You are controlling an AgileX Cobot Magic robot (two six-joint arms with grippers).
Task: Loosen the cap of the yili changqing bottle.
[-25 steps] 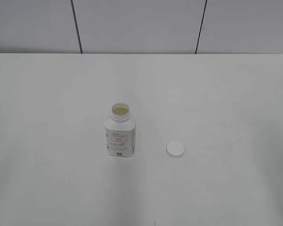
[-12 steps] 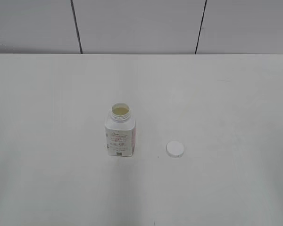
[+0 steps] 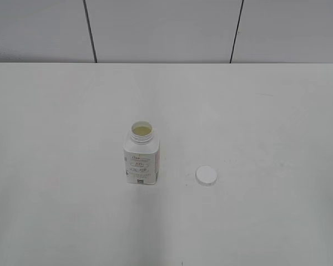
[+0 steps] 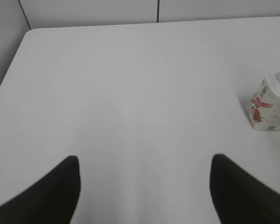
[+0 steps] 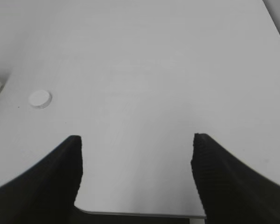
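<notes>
Nothing has shifted on the counter since a second ago: bottle and cap sit where they were, and neither arm has come into the exterior view.

The yili changqing bottle stands upright near the middle of the counter, its threaded neck open and a pale yellowish liquid showing inside, close to the rim. Its label faces the camera with pink print and a small dark code at the bottom. The cap lies flat on the counter to the bottle's right, apart from it and not touching.

There is one bottle and one cap.

The left claw hangs over bare counter with its two dark fingers spread wide and nothing between them; the bottle shows at the right edge of that wrist view, well away from the fingers. The right claw is likewise spread and empty, near the counter's front edge, with the cap off to its left.
</notes>
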